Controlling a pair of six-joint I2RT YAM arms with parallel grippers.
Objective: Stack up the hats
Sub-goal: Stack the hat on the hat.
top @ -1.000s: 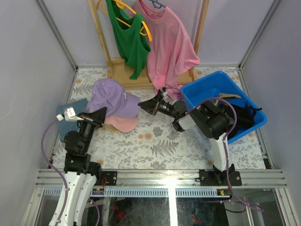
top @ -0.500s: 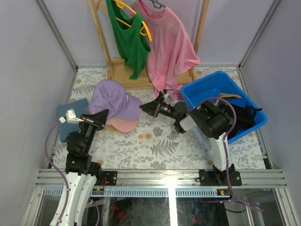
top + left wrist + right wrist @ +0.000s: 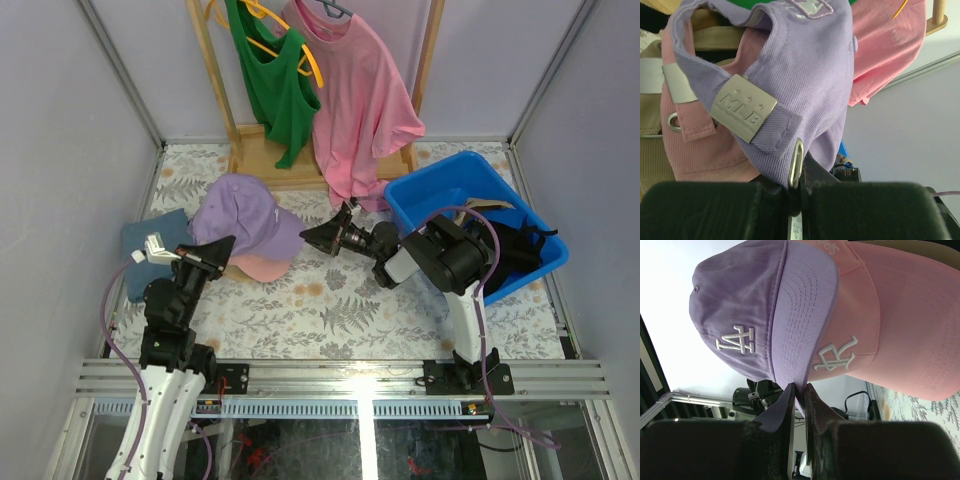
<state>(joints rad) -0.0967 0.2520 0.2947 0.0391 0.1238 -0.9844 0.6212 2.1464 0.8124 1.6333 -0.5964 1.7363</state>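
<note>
Lavender cap (image 3: 245, 212) over pink cap (image 3: 263, 266), floral tabletop (image 3: 345, 312)

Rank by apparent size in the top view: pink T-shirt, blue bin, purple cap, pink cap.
1. pink T-shirt and blue bin, too alike to separate
2. purple cap
3. pink cap, mostly hidden under it

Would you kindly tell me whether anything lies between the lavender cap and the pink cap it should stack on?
Nothing visible does. The lavender cap, pinched at its back strap by the left gripper and at its brim by the right gripper, sits directly over the pink cap, with no other item between them.
</note>
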